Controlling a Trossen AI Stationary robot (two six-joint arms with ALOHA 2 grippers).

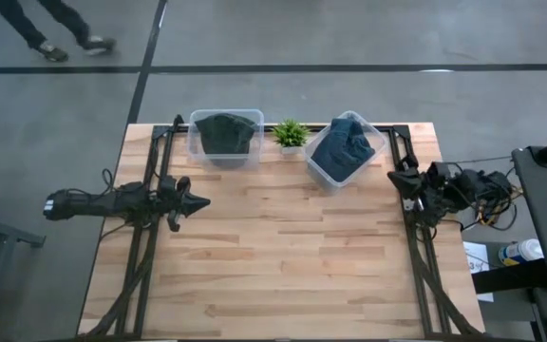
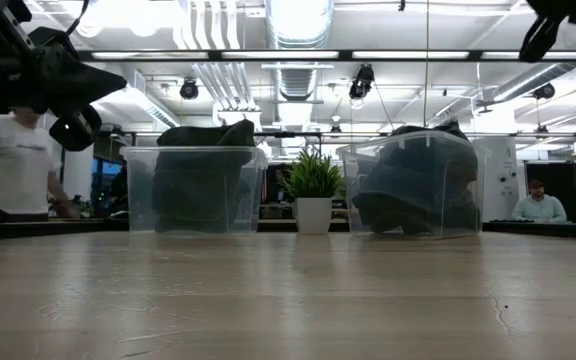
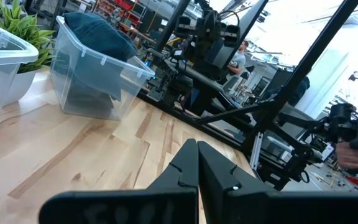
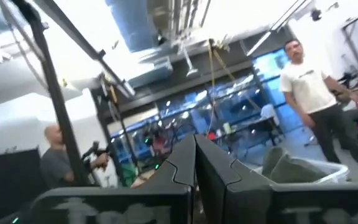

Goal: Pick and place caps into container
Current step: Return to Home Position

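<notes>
Wooden table (image 1: 283,256) shows no loose cap, high view: dark caps (image 1: 226,133) in left bin (image 1: 194,138), blue caps (image 1: 342,147) in right bin (image 1: 373,131); left gripper (image 1: 198,201), right gripper (image 1: 394,176) at table's sides. Low view: both bins heaped. Wrist views: both grippers pinched closed, empty. I judge sorting finished; only parking left.

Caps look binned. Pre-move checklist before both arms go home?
1. Left hand empty, shut: ok.
2. Right hand empty, shut: ok.
3. Table free of loose caps: ok.
4. Dark caps inside left container: ok.
5. Blue caps inside right container: ok, though heaped above the rim.
6. Right container square to the table edge: not ok, it sits skewed.
</notes>
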